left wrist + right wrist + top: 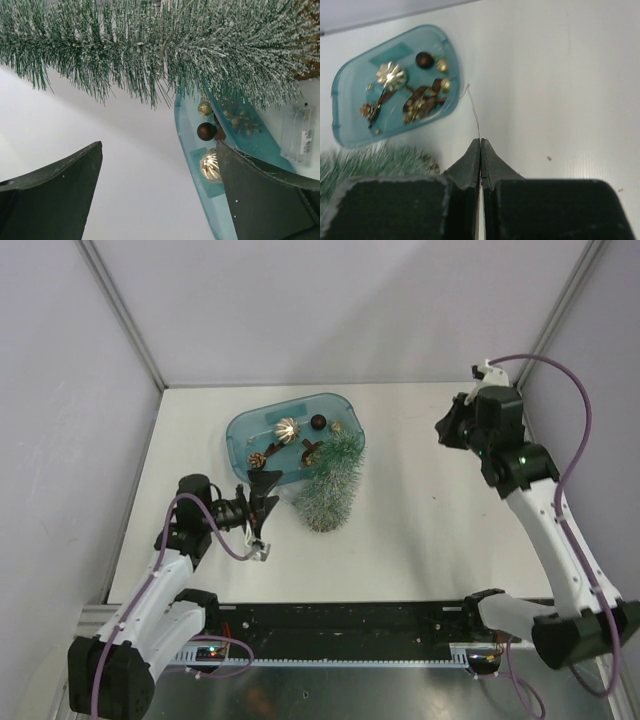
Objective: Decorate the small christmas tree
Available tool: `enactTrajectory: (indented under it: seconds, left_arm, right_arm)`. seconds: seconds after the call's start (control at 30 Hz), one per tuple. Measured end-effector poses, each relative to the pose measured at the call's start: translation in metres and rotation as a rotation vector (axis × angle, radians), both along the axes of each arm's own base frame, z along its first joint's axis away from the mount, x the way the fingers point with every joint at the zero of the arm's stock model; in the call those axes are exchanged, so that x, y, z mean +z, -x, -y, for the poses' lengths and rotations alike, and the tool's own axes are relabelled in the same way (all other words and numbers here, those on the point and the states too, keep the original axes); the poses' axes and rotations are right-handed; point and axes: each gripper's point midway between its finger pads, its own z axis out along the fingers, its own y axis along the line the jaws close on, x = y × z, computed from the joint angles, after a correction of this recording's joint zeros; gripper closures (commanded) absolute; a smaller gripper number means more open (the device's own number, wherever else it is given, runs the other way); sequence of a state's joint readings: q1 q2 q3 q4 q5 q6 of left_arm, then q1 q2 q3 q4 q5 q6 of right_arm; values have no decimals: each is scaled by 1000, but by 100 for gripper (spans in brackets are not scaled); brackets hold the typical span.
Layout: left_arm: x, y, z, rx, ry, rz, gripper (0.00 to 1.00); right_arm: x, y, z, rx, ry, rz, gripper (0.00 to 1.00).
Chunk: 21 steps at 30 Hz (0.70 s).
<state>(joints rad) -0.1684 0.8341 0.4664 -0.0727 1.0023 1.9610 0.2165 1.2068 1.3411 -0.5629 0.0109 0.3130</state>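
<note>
The small frosted green bristle christmas tree lies on its side against the near right of the translucent blue plastic tub. My left gripper gapes empty left of it; my right gripper, far right, is pinched on a thin pale wire.

Blue tub of shiny things on a white table.
Inside are a gold ball, a dark brown ball, a small pine cone and brown ribbon. A clear little box lies beside it; a thin wire is near.
</note>
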Motion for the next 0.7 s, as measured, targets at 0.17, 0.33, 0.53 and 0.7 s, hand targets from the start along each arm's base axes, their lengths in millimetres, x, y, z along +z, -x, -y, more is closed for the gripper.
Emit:
enactTrajectory:
  seconds: [0.17,0.33,0.53,0.7]
  left_arm:
    - [7,-8,-3,111,67,-169,1]
    - [18,-11,-11,205,147,-263,0]
    - [27,-11,-8,264,224,-382,0]
    - [59,-16,-8,305,308,-414,0]
  right_arm:
    - [16,73,-28,82,46,9,100]
    - [9,155,-64,276,58,-43,100]
    - [-9,226,-95,525,68,-142,100]
    - [-31,271,-118,703,152,-226,100]
